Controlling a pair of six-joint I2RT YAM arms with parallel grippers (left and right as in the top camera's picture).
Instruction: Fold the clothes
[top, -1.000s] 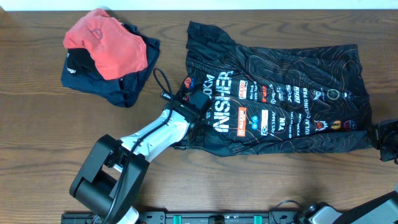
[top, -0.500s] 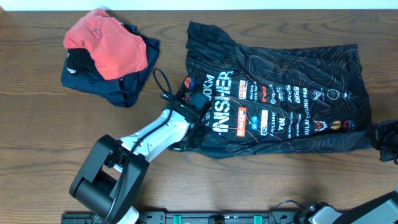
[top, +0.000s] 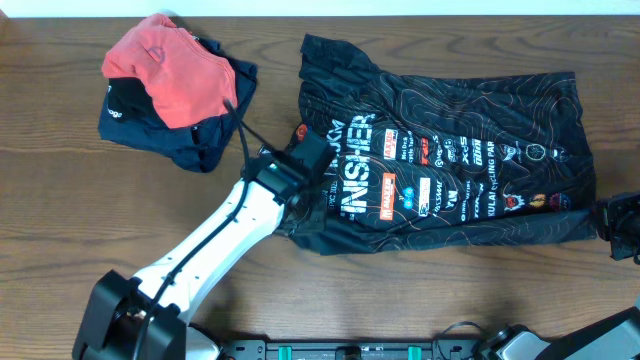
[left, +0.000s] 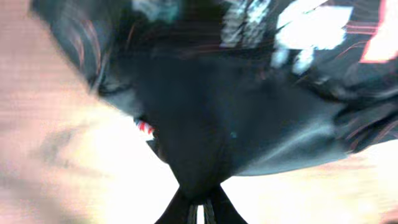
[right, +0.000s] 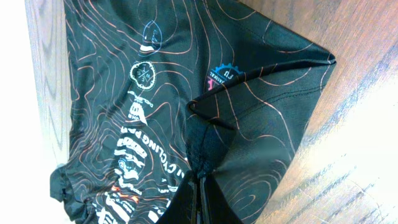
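Black sports jersey (top: 460, 120) lies spread, front up, across the centre and right of the wooden table (top: 420, 290), white lettering and sponsor logos showing. Its left end is rumpled and its near edge is drawn into a narrow rolled strip. Left gripper (left: 200, 200): fingers pinched together on a bunch of black cloth at the jersey's near-left edge. The wrist view is blurred, so I cannot tell how many layers are caught. Right gripper (right: 200, 183): fingers closed on the near-right corner, where the cloth gathers into a small peak at the tips. Both claws are therefore gripping the jersey along its near side, well apart from each other. A coral-red garment (top: 165, 70) lies heaped on a navy garment (top: 190, 140) at far left, apart from the jersey and not involved. Judgement: the step in hand is the first fold, near edge carried over toward the far edge. To do it well, raise both ends together to equal height and keep light tension between the claws so the edge stays straight. Travel far-ward in step, lower until the edge rests on the cloth, then release. Risk: the bunched left grip may drag the rumpled end along and skew the fold line. Watch that the left arm clears the pile.
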